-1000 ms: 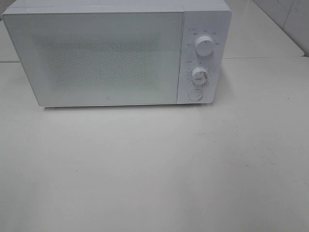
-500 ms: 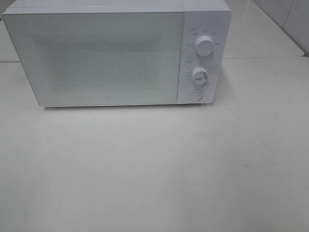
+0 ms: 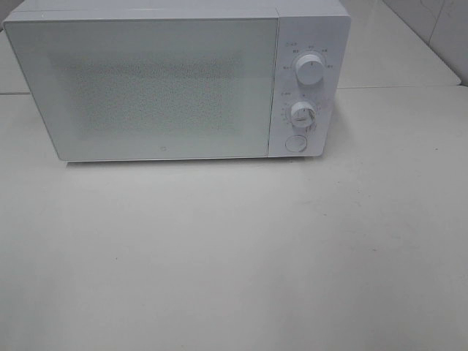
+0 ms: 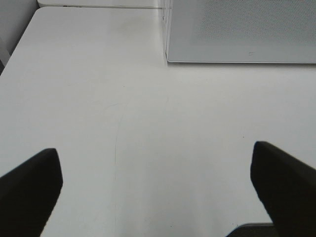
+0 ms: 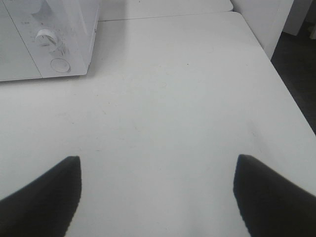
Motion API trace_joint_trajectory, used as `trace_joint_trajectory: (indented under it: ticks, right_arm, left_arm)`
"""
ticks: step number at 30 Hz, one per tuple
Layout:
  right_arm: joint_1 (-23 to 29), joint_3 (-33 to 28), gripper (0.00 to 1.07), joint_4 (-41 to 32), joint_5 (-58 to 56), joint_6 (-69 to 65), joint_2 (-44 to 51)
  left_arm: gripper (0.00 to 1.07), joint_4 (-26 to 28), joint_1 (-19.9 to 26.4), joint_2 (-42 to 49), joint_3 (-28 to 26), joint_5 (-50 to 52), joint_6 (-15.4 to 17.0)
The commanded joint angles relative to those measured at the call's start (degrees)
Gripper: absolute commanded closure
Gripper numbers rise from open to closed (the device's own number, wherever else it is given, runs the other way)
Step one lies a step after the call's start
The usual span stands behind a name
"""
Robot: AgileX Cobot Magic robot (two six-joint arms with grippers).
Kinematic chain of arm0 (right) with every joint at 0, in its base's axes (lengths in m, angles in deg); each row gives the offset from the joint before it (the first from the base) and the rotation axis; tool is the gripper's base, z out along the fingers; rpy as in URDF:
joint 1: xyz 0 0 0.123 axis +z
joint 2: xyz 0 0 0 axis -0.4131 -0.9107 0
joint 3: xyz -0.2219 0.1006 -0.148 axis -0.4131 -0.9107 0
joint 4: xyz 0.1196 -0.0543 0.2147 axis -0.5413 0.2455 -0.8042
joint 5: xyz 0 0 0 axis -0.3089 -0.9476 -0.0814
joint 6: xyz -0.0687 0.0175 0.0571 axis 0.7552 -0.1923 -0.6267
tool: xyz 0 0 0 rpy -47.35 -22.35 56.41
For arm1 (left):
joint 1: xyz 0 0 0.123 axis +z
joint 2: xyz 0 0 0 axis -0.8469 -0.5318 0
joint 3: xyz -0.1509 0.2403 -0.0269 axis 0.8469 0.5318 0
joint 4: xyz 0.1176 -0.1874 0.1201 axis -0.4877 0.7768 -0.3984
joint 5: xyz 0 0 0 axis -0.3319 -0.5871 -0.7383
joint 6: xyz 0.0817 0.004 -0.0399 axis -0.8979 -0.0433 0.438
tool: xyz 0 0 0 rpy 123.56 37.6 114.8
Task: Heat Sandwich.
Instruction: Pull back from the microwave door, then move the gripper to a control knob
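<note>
White microwave [image 3: 168,88] shut: hovering left tool [image 4: 154,148] and right tool [image 5: 158,159], both spread empty, risking heating nothing with sandwich unseen

Off-white matte bench [image 3: 234,263] fills the near ground, lightly scuffed, with a seam [image 3: 398,87] running left to right on the far side where a second top meets it. Pale wall [image 3: 442,33] with thin joint lines at far right; off the bench's right edge, dark floor [image 5: 298,74] and a white upright panel [image 5: 256,24]. Light even and soft, shadows faint.
</note>
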Motion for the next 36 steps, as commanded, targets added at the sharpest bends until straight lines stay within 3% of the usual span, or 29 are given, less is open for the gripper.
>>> trace_joint_trajectory:
  ticks: [1, 36]
  right_arm:
    - [-0.23, 0.97, 0.25, 0.0, 2.58, 1.2, -2.58]
    - [-0.23, 0.92, 0.31, -0.34, 39.36, 1.78, -36.15]
  left_arm:
    - [0.08, 0.57, 0.11, 1.55, 0.06, 0.52, 0.0]
    - [0.08, 0.57, 0.11, 1.55, 0.06, 0.52, 0.0]
